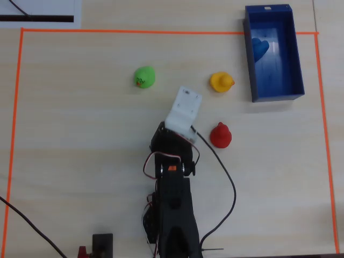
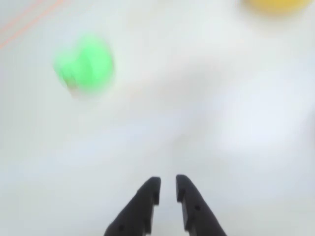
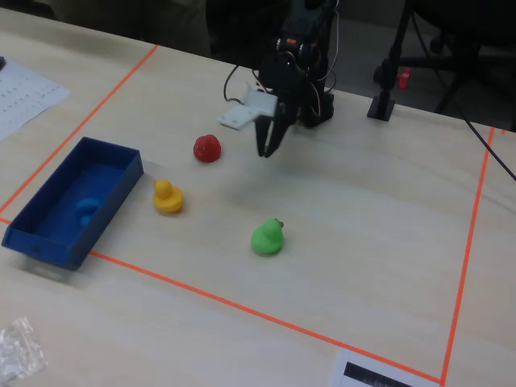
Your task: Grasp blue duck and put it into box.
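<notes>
You see your pincer (image 2: pixel 167 189) nearly closed, gripping nothing, hanging above the bare table (image 1: pixel 80 134). In the overhead view the red duck (image 1: pixel 220 135) sits at its 3 o'clock, the yellow duck (image 1: pixel 221 81) at 1, the green duck (image 1: pixel 144 76) at 11. Farthest, the blue duck (image 1: pixel 260 48) lies inside the box (image 1: pixel 293 64), in the end farther from the arm; rounded, bright blue, its heading unclear. The box's long axis runs 12 to 6.
</notes>
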`<state>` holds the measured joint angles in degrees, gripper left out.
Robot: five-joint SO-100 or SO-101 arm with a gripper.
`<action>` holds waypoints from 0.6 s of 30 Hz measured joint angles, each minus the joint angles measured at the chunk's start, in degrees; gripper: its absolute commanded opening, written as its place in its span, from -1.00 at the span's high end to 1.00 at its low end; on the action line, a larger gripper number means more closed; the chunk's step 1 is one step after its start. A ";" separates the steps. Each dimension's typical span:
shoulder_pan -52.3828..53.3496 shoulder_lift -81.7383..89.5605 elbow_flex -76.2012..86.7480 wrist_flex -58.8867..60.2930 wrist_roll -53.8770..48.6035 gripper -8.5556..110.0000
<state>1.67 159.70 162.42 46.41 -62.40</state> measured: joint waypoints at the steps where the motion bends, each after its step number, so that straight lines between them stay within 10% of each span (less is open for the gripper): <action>1: -1.14 3.69 3.43 2.46 -0.79 0.86; 18: -2.99 30.06 15.91 27.25 -10.11 0.84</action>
<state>-1.32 189.76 178.33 73.65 -72.51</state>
